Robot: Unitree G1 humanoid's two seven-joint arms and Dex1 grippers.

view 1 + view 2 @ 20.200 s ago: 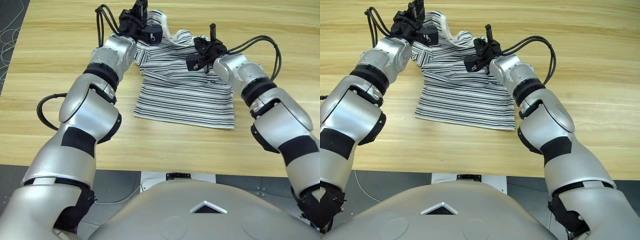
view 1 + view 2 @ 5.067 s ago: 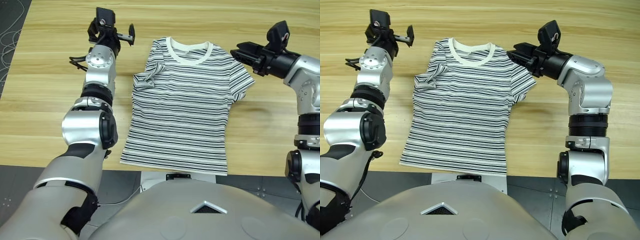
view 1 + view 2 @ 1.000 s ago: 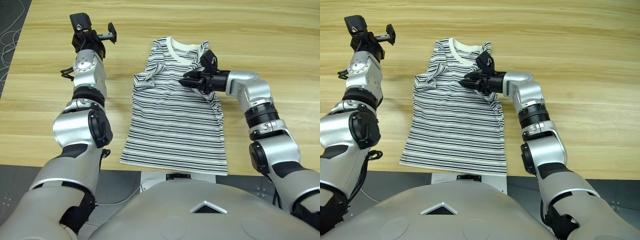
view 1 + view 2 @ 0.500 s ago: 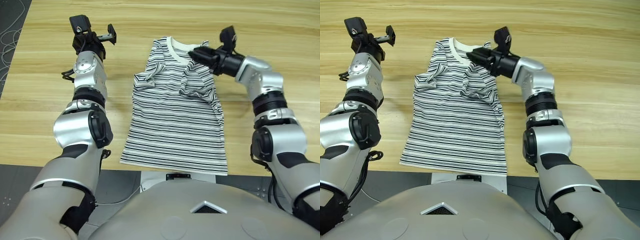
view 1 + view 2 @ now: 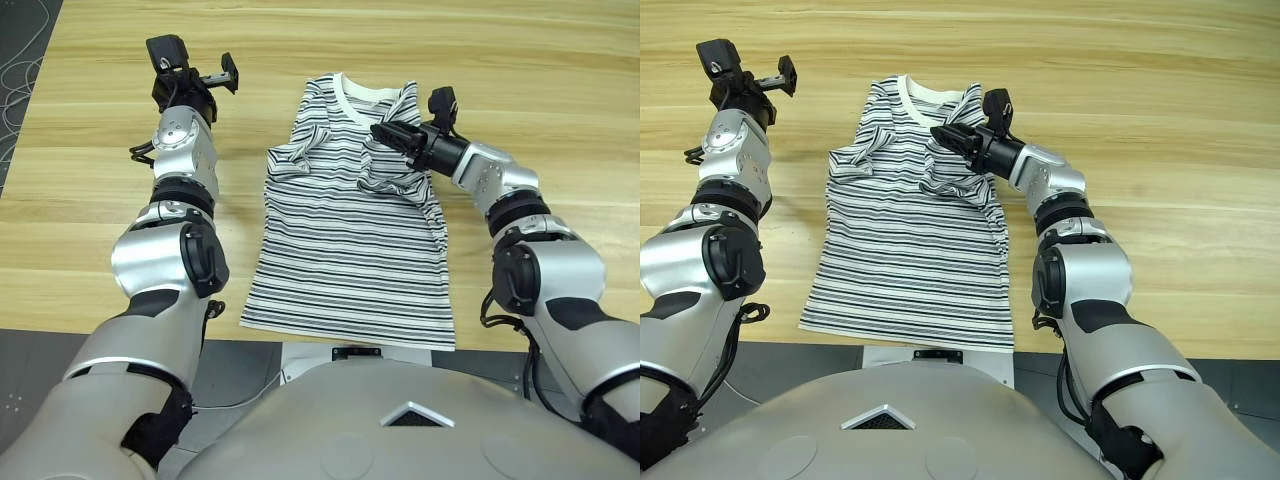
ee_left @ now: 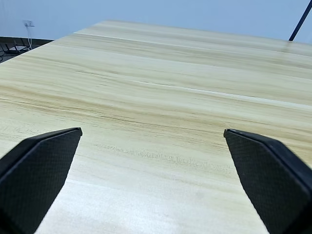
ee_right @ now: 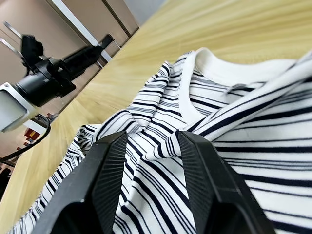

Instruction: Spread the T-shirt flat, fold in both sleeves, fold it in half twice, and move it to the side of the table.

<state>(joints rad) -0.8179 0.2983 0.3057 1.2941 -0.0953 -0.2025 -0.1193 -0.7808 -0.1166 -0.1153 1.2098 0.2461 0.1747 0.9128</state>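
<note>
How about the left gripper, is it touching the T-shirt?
Apart. The left eye view shows the left gripper over bare table, with a strip of wood between it and the T-shirt.

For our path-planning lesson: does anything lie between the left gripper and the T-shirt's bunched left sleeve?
Nothing visible does. Only bare table separates the open left gripper from the bunched left sleeve of the T-shirt; the right gripper sits over the other sleeve.

Left tool (image 6: 152, 130) raised, fingers spread wide; right tool (image 7: 152, 139) lower, fingers parted.
</note>
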